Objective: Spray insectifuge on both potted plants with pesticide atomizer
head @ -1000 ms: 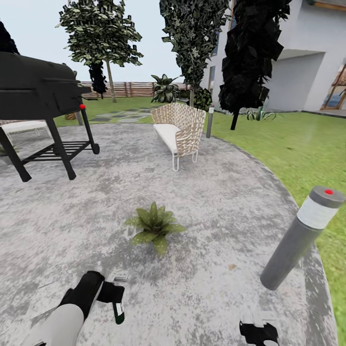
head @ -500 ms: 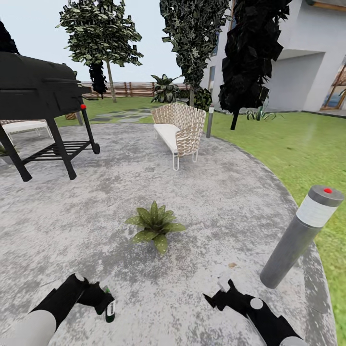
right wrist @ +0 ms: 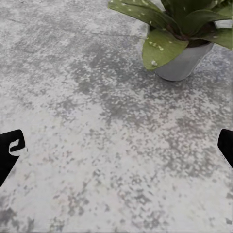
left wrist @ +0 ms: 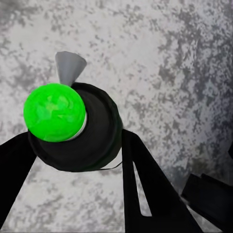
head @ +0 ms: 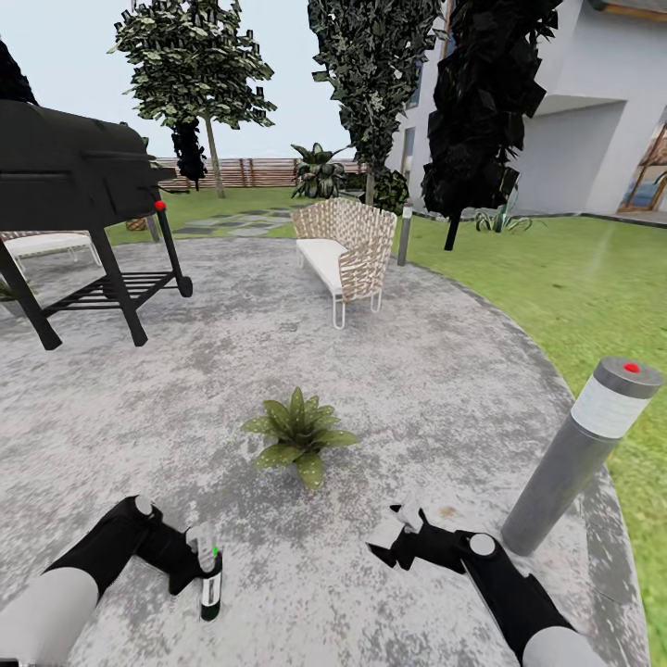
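The patio is big, grey and stony. A black grill and a wicker chair stand far back. A grey lamp leans near the grass. One plant sits mid-patio, ahead of both arms. The right gripper is spread wide, holding nothing. The left gripper pinches the atomizer, upright above the stone.

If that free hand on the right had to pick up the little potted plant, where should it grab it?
Probably by the grey pot below the leaves, coming in low from the side. The potted plant spreads broad leaves over the top, so a grab from above would crush them. The right gripper is open and still faces the stone, not the pot's wall.
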Motion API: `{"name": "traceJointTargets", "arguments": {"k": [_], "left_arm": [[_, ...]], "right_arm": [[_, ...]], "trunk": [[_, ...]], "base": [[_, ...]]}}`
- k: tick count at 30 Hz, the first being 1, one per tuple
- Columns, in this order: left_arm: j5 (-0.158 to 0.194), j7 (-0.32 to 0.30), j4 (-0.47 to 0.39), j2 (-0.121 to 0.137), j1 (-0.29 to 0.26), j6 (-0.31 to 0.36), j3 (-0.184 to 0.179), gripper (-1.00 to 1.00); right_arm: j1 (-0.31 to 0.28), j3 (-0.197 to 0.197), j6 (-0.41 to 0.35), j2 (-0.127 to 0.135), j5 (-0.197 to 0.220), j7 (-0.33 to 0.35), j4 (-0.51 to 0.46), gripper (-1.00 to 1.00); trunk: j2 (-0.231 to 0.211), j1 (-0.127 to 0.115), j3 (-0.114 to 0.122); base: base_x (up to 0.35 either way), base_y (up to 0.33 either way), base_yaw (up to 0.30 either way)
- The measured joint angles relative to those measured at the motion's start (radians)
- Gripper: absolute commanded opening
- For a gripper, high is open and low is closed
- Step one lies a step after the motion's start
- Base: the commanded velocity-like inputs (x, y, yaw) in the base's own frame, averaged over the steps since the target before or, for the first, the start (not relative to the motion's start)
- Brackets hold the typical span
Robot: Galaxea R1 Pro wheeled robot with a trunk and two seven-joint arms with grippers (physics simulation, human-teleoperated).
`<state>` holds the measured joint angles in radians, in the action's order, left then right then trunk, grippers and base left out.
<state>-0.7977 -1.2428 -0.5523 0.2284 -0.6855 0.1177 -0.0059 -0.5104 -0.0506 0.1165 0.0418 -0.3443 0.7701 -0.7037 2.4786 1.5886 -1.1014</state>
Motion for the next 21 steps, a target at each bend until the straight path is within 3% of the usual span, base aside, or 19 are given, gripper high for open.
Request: {"name": "traceJointTargets", "arguments": {"k": [4,16,17,18,19,21], "left_arm": [[0.001,0.002,-0.023,-0.004,-0.019,-0.010,0.002,-1.00],[-0.007,0.057,-0.090,-0.065,-0.014,-0.053,-0.002,-1.00],[-0.007,0.063,-0.096,-0.070,-0.014,-0.058,-0.007,-1.00],[-0.008,0.068,-0.101,-0.076,-0.014,-0.063,-0.012,-1.00],[-0.005,0.106,-0.118,-0.080,-0.014,-0.139,-0.041,-1.00],[-0.006,0.108,-0.117,-0.082,-0.014,-0.144,-0.088,-1.00]], "right_arm": [[0.000,-0.005,-0.001,-0.012,0.000,0.006,-0.010,1.00],[0.000,-0.059,-0.002,-0.029,-0.001,0.031,-0.008,1.00],[0.000,-0.065,-0.002,-0.035,-0.002,0.036,-0.009,-1.00],[0.000,-0.072,-0.001,-0.040,-0.002,0.041,-0.010,-1.00],[0.000,-0.181,-0.001,-0.056,-0.002,0.114,-0.010,-1.00],[0.000,-0.189,-0.002,-0.065,-0.002,0.124,-0.010,-1.00]], "trunk": [[0.000,0.000,0.000],[0.000,0.000,0.000],[0.000,0.000,0.000],[0.000,0.000,0.000],[0.000,0.000,0.000],[0.000,0.000,0.000]], "base": [[0.000,0.000,0.000],[0.000,0.000,0.000],[0.000,0.000,0.000],[0.000,0.000,0.000],[0.000,0.000,0.000],[0.000,0.000,0.000]]}}
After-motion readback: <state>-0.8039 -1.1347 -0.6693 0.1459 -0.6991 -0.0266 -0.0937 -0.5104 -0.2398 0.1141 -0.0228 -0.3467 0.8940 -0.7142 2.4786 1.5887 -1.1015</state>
